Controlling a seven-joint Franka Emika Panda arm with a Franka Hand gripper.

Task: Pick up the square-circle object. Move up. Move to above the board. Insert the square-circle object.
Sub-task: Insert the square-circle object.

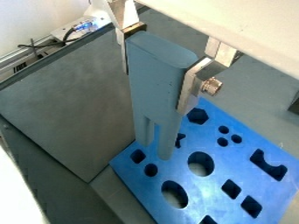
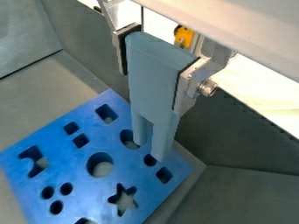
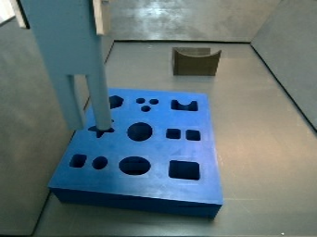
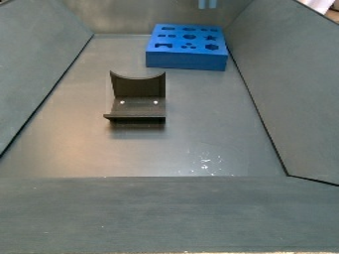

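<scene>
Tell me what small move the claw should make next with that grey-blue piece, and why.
Probably ease straight down. The claw grips the square-circle object upright above the board. In a side view its prongs still hang well above the board's top, so a slow descent should seat them.

Tallying: 1 gripper (image 1: 158,57) is showing, 2 fingers (image 1: 194,80) clamping 1 square-circle object (image 1: 155,87) above 1 board (image 3: 136,193). 1 fixture (image 4: 137,97) is sitting at 7 o'clock from the board in a side view.
</scene>
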